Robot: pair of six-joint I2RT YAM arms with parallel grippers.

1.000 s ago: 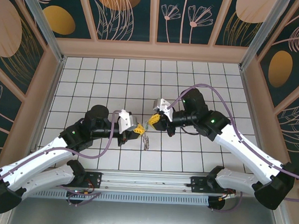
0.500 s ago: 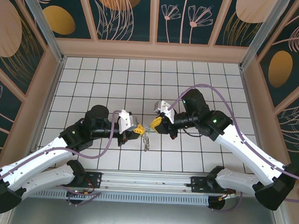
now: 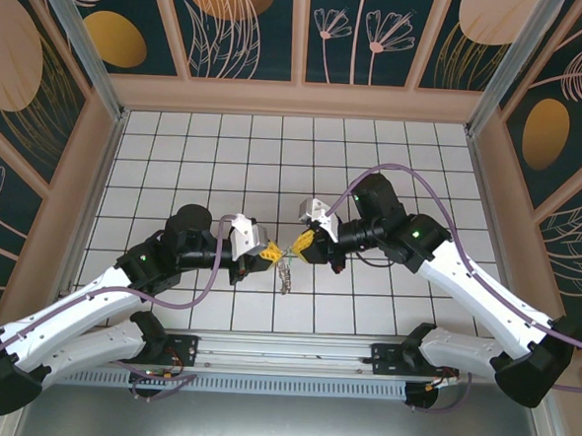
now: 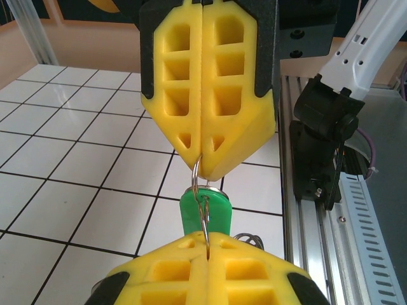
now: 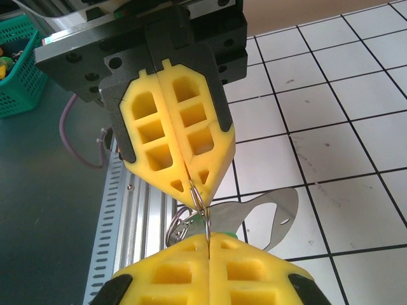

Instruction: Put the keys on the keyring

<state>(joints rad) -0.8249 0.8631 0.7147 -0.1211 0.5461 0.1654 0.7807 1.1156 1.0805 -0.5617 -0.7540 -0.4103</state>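
Left hand (image 3: 269,254) and right hand (image 3: 297,244) meet tip to tip, both pinching the keyring (image 3: 285,273). You have open bench (image 3: 197,143) all round.

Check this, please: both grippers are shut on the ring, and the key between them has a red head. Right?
No. The key has a green head, as the left wrist view shows. Left gripper and right gripper are shut on the ring.

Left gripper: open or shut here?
Shut. The left gripper presses its yellow fingers together, no gap, pinching a thin metal ring at the green-headed key.
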